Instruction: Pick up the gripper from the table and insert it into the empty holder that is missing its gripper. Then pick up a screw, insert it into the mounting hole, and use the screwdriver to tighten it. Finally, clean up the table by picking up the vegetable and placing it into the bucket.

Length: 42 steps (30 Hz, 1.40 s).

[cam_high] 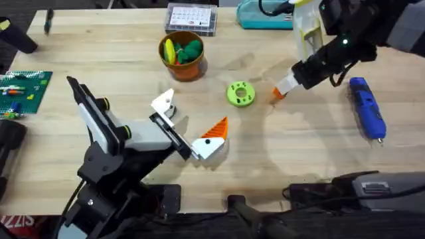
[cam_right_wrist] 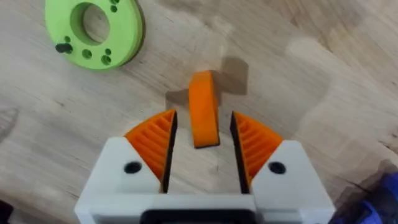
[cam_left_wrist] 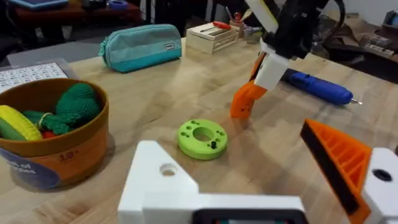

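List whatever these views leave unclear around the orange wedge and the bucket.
- Right wrist: whether the right gripper pads touch the gripper between its jaws; narrow gaps show, contact unclear.
- Overhead: that wedge, largely covered by the right arm.
- Left wrist: the bucket, cut off by the frame edge; its label too small to read.

Knitted vegetable [cam_high: 240,93] in the bucket on the grained wooden table [cam_high: 99,60].

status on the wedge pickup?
Right tool open, straddling the wedge on the table, no contact visible. Left tool open, idle. Disc nearby, clear.
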Each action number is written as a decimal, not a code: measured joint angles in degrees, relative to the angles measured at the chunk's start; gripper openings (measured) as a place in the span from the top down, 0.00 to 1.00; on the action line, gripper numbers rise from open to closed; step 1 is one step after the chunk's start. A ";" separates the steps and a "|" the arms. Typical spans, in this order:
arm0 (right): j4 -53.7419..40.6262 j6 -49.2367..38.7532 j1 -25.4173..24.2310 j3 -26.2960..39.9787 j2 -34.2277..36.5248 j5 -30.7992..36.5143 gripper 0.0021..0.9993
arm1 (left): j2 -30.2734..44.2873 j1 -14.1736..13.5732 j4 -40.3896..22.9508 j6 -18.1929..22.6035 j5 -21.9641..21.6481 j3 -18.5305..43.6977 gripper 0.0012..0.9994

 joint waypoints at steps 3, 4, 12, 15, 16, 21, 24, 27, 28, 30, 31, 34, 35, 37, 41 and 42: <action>-0.02 0.00 0.00 0.00 -0.02 -0.02 0.47 | 0.00 0.00 0.00 0.00 0.00 0.00 0.01; -0.02 0.00 0.00 0.00 -0.02 -0.02 0.47 | 0.00 0.00 0.00 0.02 0.00 0.00 0.01; -0.11 -0.02 0.00 0.00 -0.02 -0.66 0.47 | 0.00 0.00 0.00 0.00 0.00 0.00 0.01; -0.11 -0.20 0.00 0.00 -0.02 -0.66 0.47 | 0.00 0.00 0.00 0.02 0.00 0.00 0.01; -0.11 -0.22 0.00 0.00 0.00 -0.63 0.47 | 0.00 0.00 0.00 0.00 0.00 0.00 0.01; -0.11 -0.24 0.00 0.00 0.02 -0.66 0.47 | 0.00 0.00 0.00 0.02 0.00 0.00 0.01; -0.08 -0.24 0.00 0.00 0.74 -0.66 0.47 | 0.00 0.00 0.00 0.00 0.00 0.00 0.01; -0.02 -0.26 0.00 0.00 1.86 -0.66 0.47 | 0.00 0.00 0.00 0.02 0.00 0.00 0.01; 0.00 -0.24 0.00 0.00 2.10 -0.66 0.47 | 0.00 0.00 0.00 0.00 0.00 0.00 0.01; -0.02 -0.24 0.00 0.00 2.14 -0.66 0.47 | 0.00 0.00 0.00 0.00 0.00 0.00 0.01; 0.07 -0.26 0.00 0.00 2.12 -0.66 0.47 | 0.00 0.00 0.00 0.00 0.00 0.00 0.01; 0.24 -0.26 0.00 0.00 2.14 -0.66 0.47 | 0.00 0.00 0.00 0.00 0.00 0.00 0.01; 0.35 -0.26 0.00 0.00 2.14 -0.66 0.47 | 0.00 0.00 0.00 0.00 0.00 0.00 0.01; 0.52 -0.24 0.00 0.00 2.14 -0.66 0.47 | 0.00 0.00 0.00 0.00 0.00 0.00 0.01; 0.59 -0.54 0.00 0.00 2.14 -0.66 0.54 | 0.00 0.00 0.00 0.00 0.00 0.00 0.01; 0.59 -0.57 0.00 0.00 2.12 -0.66 0.58 | 0.00 0.00 0.00 0.00 0.00 0.00 0.01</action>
